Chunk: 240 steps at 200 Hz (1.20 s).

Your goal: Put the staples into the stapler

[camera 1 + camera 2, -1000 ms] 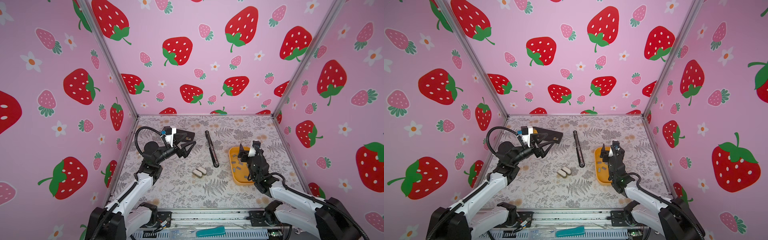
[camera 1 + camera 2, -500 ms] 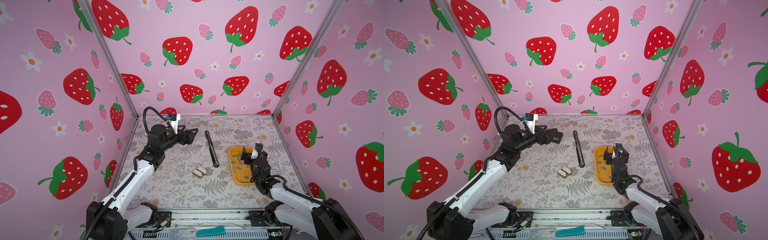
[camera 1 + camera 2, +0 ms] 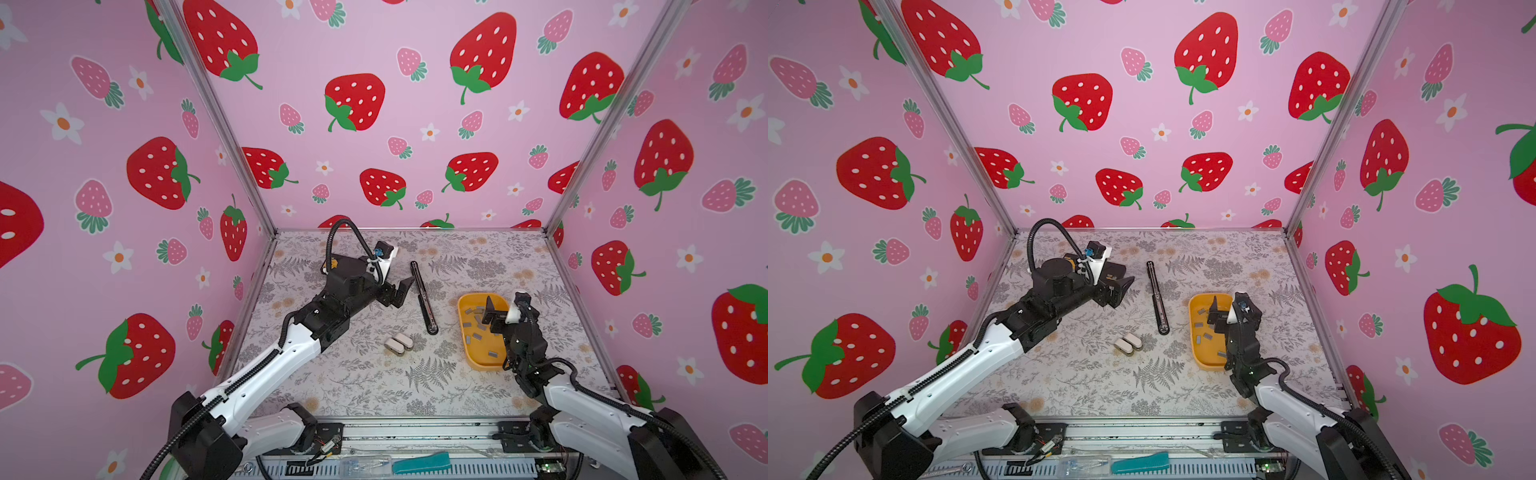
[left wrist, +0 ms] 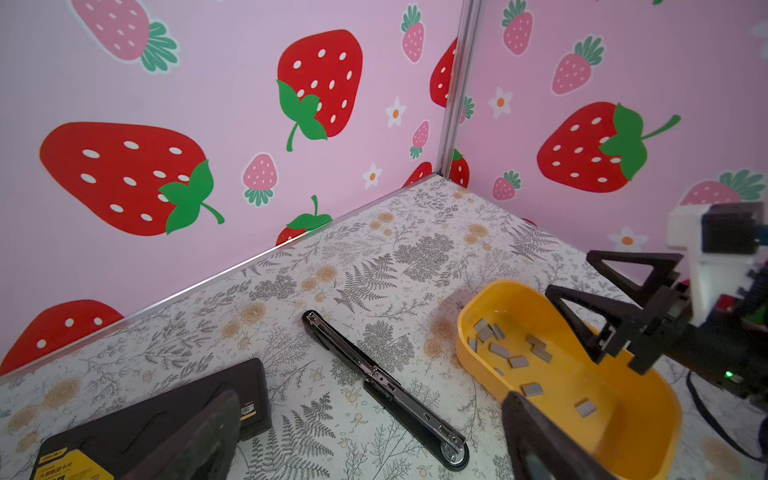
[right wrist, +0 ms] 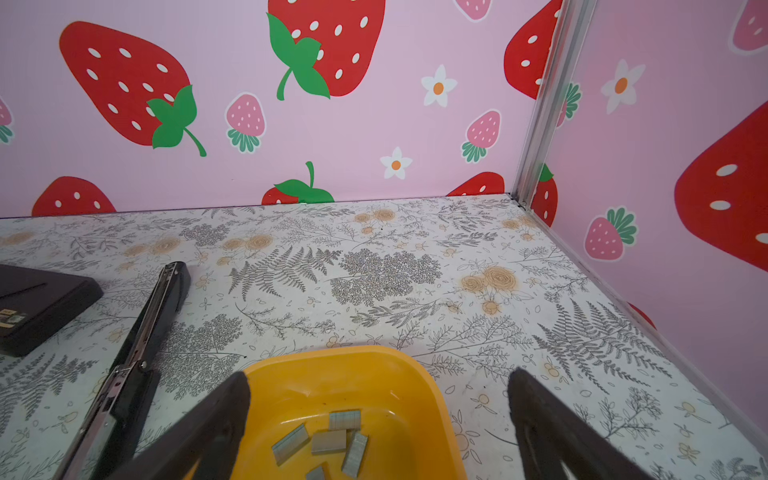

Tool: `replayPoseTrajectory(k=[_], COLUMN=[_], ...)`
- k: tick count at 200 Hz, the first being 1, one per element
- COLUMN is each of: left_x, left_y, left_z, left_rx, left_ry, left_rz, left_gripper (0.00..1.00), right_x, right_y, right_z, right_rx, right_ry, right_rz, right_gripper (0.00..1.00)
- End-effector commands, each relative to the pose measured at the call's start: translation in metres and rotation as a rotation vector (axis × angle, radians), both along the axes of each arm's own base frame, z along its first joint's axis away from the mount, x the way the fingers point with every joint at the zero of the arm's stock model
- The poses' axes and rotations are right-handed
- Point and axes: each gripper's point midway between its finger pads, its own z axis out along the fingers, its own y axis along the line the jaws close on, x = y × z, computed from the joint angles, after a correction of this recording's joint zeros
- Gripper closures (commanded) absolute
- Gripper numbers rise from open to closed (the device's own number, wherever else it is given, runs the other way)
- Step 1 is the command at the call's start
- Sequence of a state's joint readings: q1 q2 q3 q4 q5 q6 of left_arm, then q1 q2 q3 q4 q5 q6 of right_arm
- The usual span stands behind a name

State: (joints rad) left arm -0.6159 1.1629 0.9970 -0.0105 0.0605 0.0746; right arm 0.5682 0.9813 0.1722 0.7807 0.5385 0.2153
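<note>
Plainly, in both top views the staples (image 3: 477,336) (image 3: 1207,336) are seen inside the yellow tray (image 3: 484,345), scattered as short silver-grey blocks at every angle. The right gripper (image 3: 487,311) is held over the tray's far half, jaws spread wide with nothing between them. The stapler (image 3: 423,297) is laid open and flat just to the left of the tray, its long axis nearly parallel to the tray's long side. The left gripper (image 3: 401,291) is poised beyond the stapler on the side away from the tray, likewise wide and empty.

In the left wrist view, the stapler's (image 4: 386,384) bright metal channel is shown facing up, between a black case (image 4: 158,399) and the tray (image 4: 557,395); about a dozen staples (image 4: 498,350) are spread loosely over the tray floor.

In the right wrist view, a small cluster of staples (image 5: 332,440) is seen directly below the spread jaws, with the stapler (image 5: 137,345) off to the tray's left.

The right arm is judged the nearer to the staples. A picked strip would have to be carried leftward and aligned with the channel's length.
</note>
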Motion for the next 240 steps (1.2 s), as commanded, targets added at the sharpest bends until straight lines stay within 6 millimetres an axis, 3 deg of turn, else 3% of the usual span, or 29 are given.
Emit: replayPoseTrajectory(k=[1, 20, 29, 62, 99, 166, 240], left_x=[-0.002, -0.010, -0.015, -0.048, -0.075, -0.078, -0.064], left_y=[0.008, 0.002, -0.004, -0.029, -0.039, -0.061, -0.056], left_z=[-0.017, -0.045, -0.058, -0.103, -0.137, -0.200, -0.221], left_rx=[0.145, 0.248, 0.281, 0.441, 0.591, 0.885, 1.003], left_ry=[-0.040, -0.059, -0.068, -0.084, -0.126, -0.067, -0.005], left_rz=[-0.009, -0.072, -0.116, -0.386, -0.615, -0.781, -0.765], left_gripper=[0.01, 0.00, 0.04, 0.05, 0.17, 0.23, 0.29], right_x=[-0.002, -0.002, -0.002, -0.002, -0.002, -0.003, -0.002], right_y=[-0.001, -0.001, 0.000, 0.001, 0.002, 0.002, 0.003], right_z=[0.005, 0.004, 0.003, 0.002, 0.002, 0.002, 0.001], right_rx=[0.036, 0.041, 0.041, 0.041, 0.041, 0.044, 0.038], right_ry=[-0.033, -0.036, -0.036, -0.032, -0.036, -0.040, -0.037], right_rz=[0.007, 0.016, 0.020, 0.026, 0.033, 0.037, 0.042], right_gripper=[0.00, 0.01, 0.01, 0.01, 0.01, 0.01, 0.01])
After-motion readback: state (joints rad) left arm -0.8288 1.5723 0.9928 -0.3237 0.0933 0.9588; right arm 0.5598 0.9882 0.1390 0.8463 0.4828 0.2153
